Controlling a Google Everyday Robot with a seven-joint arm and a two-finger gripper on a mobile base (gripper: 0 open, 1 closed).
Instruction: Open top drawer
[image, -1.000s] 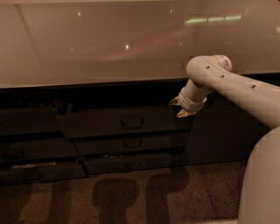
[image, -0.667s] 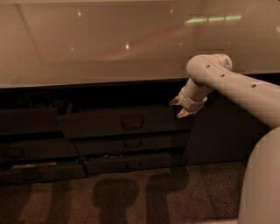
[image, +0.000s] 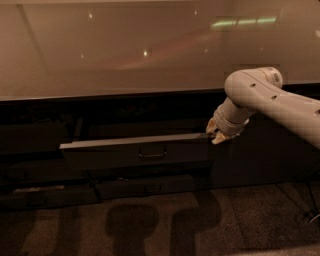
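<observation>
camera view | top drawer (image: 110, 159) stands partly out of the dark cabinet, below the pale counter (image: 125, 55) | gripper (image: 216, 136) at the drawer front's upper right corner (shut) | centre handle (image: 152, 153) free | slimmer drawer (image: 150, 189) underneath

My feed is dim and warm-toned. The glossy countertop (image: 150, 55) across the upper half is brightest, with a greenish strip of glare at upper right and pinpoint reflections near the upper middle, so the light seems to come from overhead. Below it the cabinet fronts sink nearly to black, and I pick out the top drawer (image: 135, 152) mainly by the pale line along its top edge, with the gripper (image: 218, 136) at that line's right end, lit like the pale arm (image: 280, 100). Two broad, soft shadows lie on the floor (image: 260, 215) near bottom centre.
</observation>
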